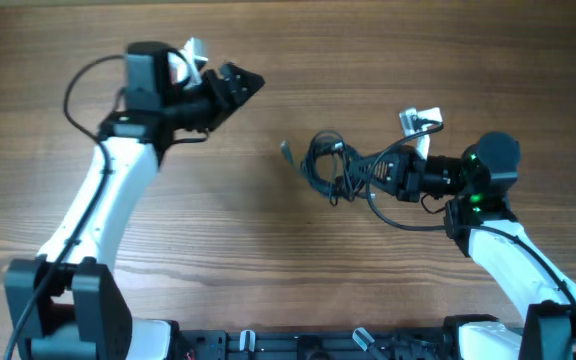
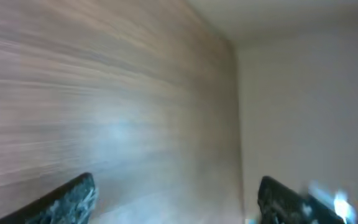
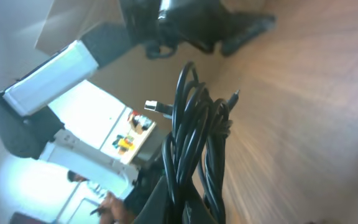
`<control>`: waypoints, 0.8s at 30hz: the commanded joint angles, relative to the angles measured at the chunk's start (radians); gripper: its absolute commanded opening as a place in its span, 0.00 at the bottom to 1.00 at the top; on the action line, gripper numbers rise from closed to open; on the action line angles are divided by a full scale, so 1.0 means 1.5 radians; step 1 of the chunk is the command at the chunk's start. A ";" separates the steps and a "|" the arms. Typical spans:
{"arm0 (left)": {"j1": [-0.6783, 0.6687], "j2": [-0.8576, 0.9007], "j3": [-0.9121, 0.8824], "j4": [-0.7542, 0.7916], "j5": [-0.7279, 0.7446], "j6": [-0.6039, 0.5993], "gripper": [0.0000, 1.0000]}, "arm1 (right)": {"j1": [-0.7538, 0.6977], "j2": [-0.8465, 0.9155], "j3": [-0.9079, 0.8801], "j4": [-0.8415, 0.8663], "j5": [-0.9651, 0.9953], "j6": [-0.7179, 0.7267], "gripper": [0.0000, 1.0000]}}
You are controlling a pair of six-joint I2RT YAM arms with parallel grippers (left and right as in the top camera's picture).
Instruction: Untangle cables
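Clearly the right fingers (image 1: 378,170) are clamped on the tangled cables (image 1: 328,165), bunched just beyond their tips above the table (image 1: 268,260); the left fingers (image 2: 73,199) gape wide, empty, well apart from them.

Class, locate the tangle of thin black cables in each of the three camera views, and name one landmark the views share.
Overhead: the cables lie right of centre, bunched at the tip of the right gripper.
Left wrist: not in it.
Right wrist: the cables fill the middle, rising from the bottom edge.
Shared landmark: the wooden table, whose grain shows in all three views.
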 commanded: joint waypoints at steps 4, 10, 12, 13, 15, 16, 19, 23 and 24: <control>-0.025 -0.016 0.008 -0.129 0.265 0.477 0.93 | 0.002 0.099 0.006 -0.030 -0.078 0.020 0.04; -0.113 0.007 0.008 -0.198 0.203 0.593 0.90 | 0.075 0.129 0.006 0.045 -0.096 0.032 0.06; -0.123 0.008 0.008 -0.271 0.203 0.694 0.88 | 0.089 0.129 0.006 0.091 -0.099 0.031 0.07; -0.121 0.008 0.008 -0.302 0.203 0.733 0.86 | 0.088 0.129 0.007 0.099 -0.104 0.030 0.07; -0.110 0.008 0.008 -0.350 0.203 0.777 0.83 | 0.088 0.129 0.006 0.114 -0.124 0.031 0.07; -0.109 0.008 0.008 -0.364 0.203 0.790 0.79 | 0.088 0.129 0.007 0.113 -0.131 0.031 0.07; -0.124 0.008 0.008 -0.418 0.203 0.852 0.71 | 0.088 0.129 0.007 0.113 -0.136 0.031 0.08; -0.162 0.008 0.008 -0.426 0.203 0.881 0.57 | 0.088 0.129 0.007 0.113 -0.141 0.040 0.08; -0.169 0.008 0.008 -0.424 0.203 0.883 0.52 | 0.088 0.129 0.007 0.113 -0.141 0.048 0.08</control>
